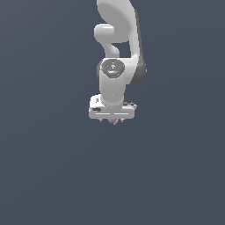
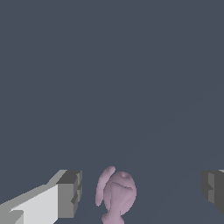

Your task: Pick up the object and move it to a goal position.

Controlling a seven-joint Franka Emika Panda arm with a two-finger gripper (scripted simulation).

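Observation:
The object is a small pinkish-purple lumpy blob. In the wrist view it lies between my two grey fingertips, closer to one of them, with a gap on each side. My gripper is open and touches nothing. In the exterior view the white arm hangs straight down and the gripper sits low over the object, of which only a small pink bit shows under the hand.
A plain dark grey surface fills both views. No other objects or edges show.

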